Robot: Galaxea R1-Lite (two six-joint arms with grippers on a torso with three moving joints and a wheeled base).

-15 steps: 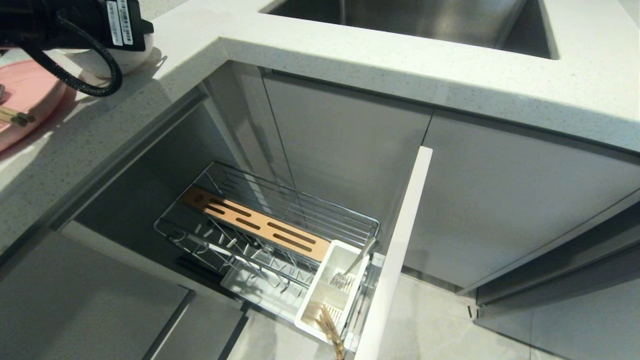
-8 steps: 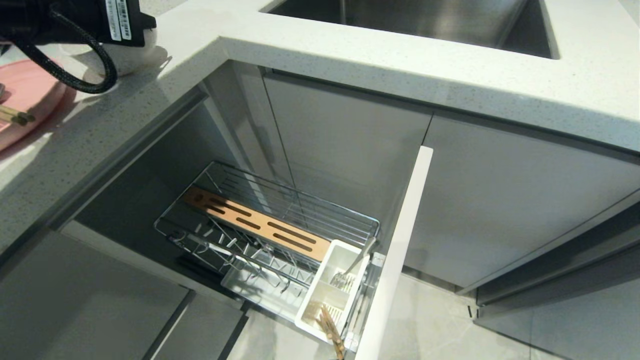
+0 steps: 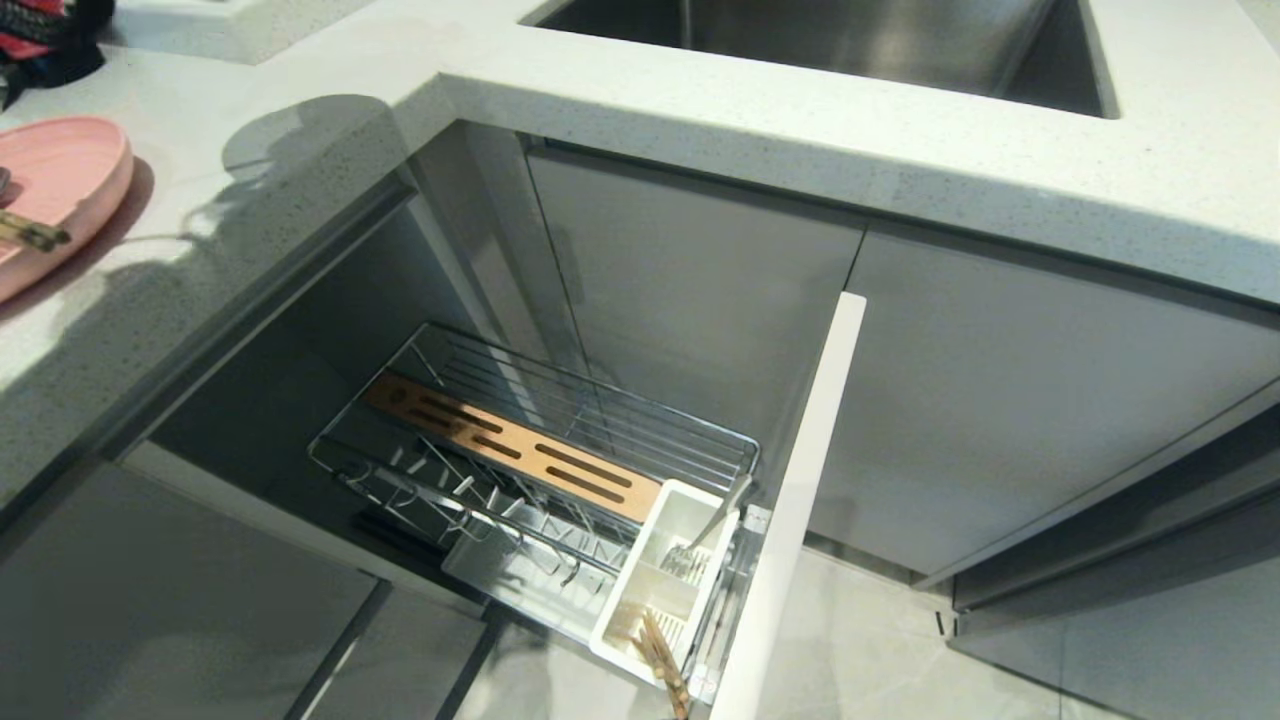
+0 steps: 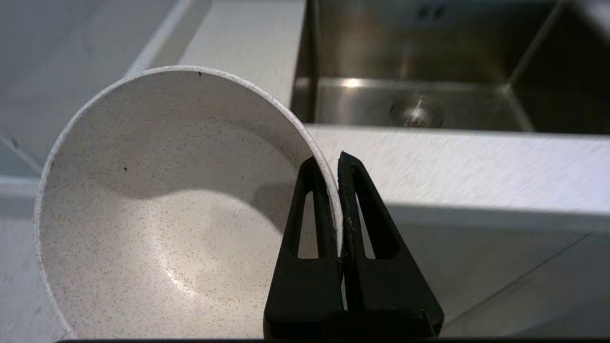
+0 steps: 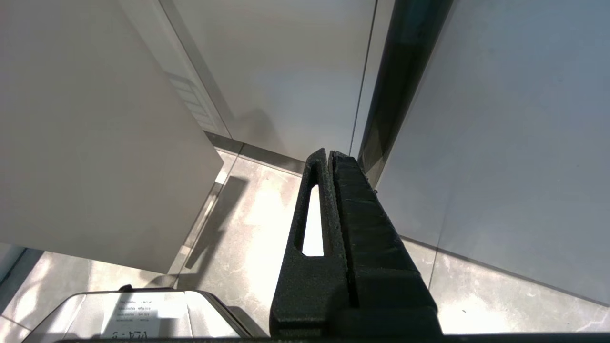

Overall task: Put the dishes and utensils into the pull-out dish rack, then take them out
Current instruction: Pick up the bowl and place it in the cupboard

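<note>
Pinching the white bowl by its thin rim, the left gripper held it tipped beside its fingers (it looked light, hard, smooth, easy to chip), while the right gripper hung closed.

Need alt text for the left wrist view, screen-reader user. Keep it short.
The left gripper is shut on the rim of a speckled white bowl, one finger inside the rim and one outside, holding it tilted so its empty inside faces the camera. Behind it lie a pale countertop and a steel sink.
</note>
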